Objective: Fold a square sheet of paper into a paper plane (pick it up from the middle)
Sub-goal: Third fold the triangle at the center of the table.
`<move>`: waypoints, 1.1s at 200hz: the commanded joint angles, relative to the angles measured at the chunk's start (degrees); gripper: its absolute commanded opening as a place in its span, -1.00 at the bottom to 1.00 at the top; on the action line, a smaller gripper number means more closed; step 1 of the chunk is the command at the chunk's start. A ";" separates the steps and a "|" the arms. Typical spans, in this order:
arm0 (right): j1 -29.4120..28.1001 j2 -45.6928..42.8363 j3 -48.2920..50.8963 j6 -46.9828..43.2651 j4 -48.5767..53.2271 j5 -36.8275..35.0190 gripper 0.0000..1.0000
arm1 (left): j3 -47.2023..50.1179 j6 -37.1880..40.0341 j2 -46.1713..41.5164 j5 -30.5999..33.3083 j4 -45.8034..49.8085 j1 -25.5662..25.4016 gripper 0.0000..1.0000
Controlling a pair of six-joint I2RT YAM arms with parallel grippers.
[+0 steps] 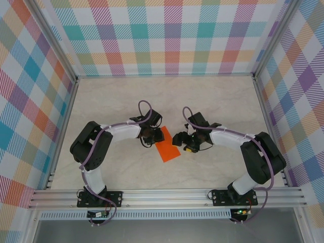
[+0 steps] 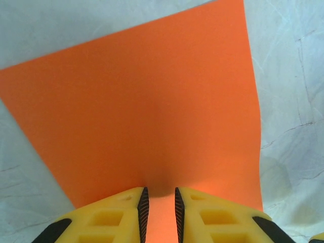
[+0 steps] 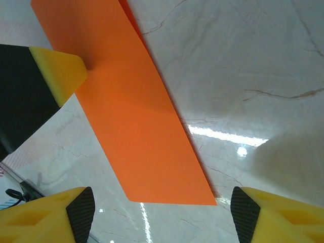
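The square sheet of paper (image 1: pixel 168 150) is bright orange and lies on the marble table between the two arms. My left gripper (image 1: pixel 151 136) is down on its upper left part. In the left wrist view the left gripper (image 2: pixel 159 202) has its jaws drawn close, with a narrow gap and the orange paper (image 2: pixel 142 101) showing through it. One yellow finger (image 3: pixel 58 71) of it rests on the sheet in the right wrist view. My right gripper (image 1: pixel 180 140) hovers at the sheet's right side. The right gripper (image 3: pixel 162 217) is wide open there, with a corner of the paper (image 3: pixel 136 126) just ahead of its fingertips.
The marble table (image 1: pixel 212 101) stretches away behind the arms. Plaid walls (image 1: pixel 167 35) on aluminium posts close it in at the back and both sides. A metal rail (image 1: pixel 167 195) runs along the near edge by the arm bases.
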State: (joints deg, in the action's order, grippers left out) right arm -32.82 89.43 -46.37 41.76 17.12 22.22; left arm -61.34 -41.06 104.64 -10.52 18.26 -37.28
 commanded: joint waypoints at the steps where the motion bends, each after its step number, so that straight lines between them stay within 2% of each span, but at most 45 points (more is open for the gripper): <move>1: 0.12 1.02 -0.50 -0.27 -0.12 2.17 0.46 | -0.10 0.92 1.68 2.13 2.81 -0.16 -0.53; 43: -0.01 2.80 -1.37 -1.21 1.63 3.08 0.43 | 1.05 0.53 1.78 3.04 3.01 -0.16 -0.54; 102: -1.01 4.88 -2.41 -2.45 2.65 4.59 0.22 | 1.28 0.26 2.05 3.16 3.14 -0.16 -0.55; 166: -2.31 6.00 -3.58 -3.17 4.99 2.38 0.18 | 1.40 0.19 2.04 2.89 3.01 -0.16 -0.59; 220: -3.43 7.03 -4.12 -3.44 4.51 3.51 0.16 | 1.58 0.03 2.06 3.01 3.01 -0.16 -0.59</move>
State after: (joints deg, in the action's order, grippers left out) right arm -35.68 95.83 -49.30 39.62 20.67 24.93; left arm -61.30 -40.95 104.75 -9.76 18.48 -37.36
